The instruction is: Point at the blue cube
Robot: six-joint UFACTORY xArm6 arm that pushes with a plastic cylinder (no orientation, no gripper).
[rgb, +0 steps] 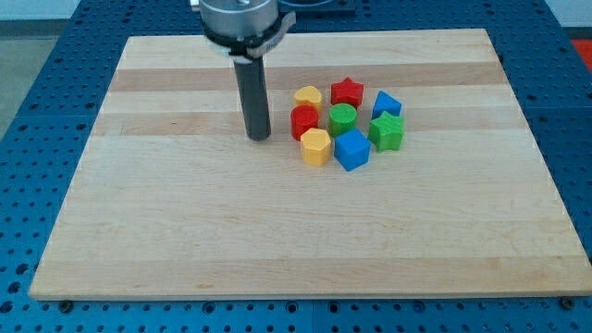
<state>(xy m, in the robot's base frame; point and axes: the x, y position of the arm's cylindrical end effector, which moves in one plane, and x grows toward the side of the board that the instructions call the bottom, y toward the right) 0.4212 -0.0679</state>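
The blue cube sits on the wooden board at the bottom of a tight cluster of blocks, right of centre. My tip rests on the board to the cluster's left, about a hundred pixels left of the blue cube. The red cylinder and the yellow hexagonal block lie between my tip and the blue cube. My tip touches no block.
The cluster also holds a yellow heart-shaped block, a red star, a green cylinder, a blue triangular block and a green star-shaped block. Blue perforated table surrounds the board.
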